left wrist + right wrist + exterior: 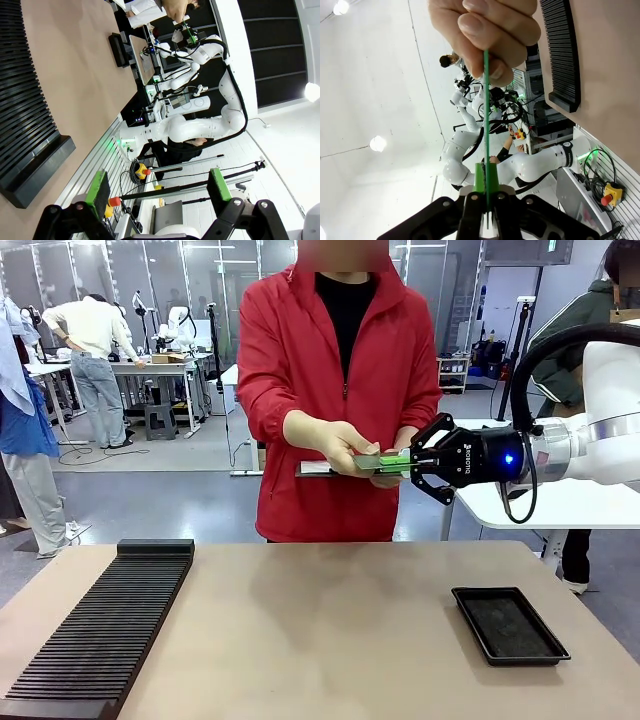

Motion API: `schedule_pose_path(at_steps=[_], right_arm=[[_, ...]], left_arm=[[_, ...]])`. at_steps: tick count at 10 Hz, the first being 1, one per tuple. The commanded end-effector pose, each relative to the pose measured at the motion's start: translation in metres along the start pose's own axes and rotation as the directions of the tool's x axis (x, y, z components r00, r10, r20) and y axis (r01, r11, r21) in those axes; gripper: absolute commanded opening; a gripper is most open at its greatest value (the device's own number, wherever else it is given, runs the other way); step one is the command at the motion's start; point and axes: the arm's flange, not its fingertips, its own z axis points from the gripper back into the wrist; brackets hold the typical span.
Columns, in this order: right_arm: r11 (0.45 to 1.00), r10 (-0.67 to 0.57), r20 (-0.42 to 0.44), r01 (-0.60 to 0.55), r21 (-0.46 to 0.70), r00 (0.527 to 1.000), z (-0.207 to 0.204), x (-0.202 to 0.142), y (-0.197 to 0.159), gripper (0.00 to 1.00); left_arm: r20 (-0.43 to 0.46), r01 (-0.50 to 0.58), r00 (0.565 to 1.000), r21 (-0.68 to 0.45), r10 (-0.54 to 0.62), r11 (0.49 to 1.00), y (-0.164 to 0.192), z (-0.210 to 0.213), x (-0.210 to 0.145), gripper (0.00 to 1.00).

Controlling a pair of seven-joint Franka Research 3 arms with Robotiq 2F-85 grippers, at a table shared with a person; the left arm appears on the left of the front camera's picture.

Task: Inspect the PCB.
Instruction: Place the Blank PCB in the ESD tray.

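The PCB (386,461) is a thin green board held flat in mid-air beyond the table's far edge. My right gripper (411,462) is shut on its right end, and the person's hand (343,445) pinches the other end. In the right wrist view the PCB (486,100) shows edge-on as a thin green line. It runs from my right gripper (486,177) up into the person's fingers (485,30). My left gripper (158,186) is open with nothing between its green pads (98,187), off the table's near side.
A long black ribbed rack (100,625) lies along the table's left side. A shallow black tray (508,625) sits at the right front. The person in a red jacket stands at the far edge, with a flat dark thing (318,469) under the hands.
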Motion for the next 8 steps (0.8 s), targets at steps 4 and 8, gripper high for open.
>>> schedule_pose_path(at_steps=[4,8], right_arm=[[1.000,0.003,-0.004,-0.003,-0.001,1.000,-0.0021,-0.0003,0.0018,0.00],[1.000,0.003,-0.004,-0.003,-0.001,1.000,-0.0021,-0.0003,0.0018,0.00]], left_arm=[[-0.007,-0.003,1.000,0.015,0.004,1.000,-0.0001,0.0000,0.0006,1.00],[-0.007,-0.003,1.000,0.015,0.004,1.000,-0.0001,0.0000,0.0006,1.00]])
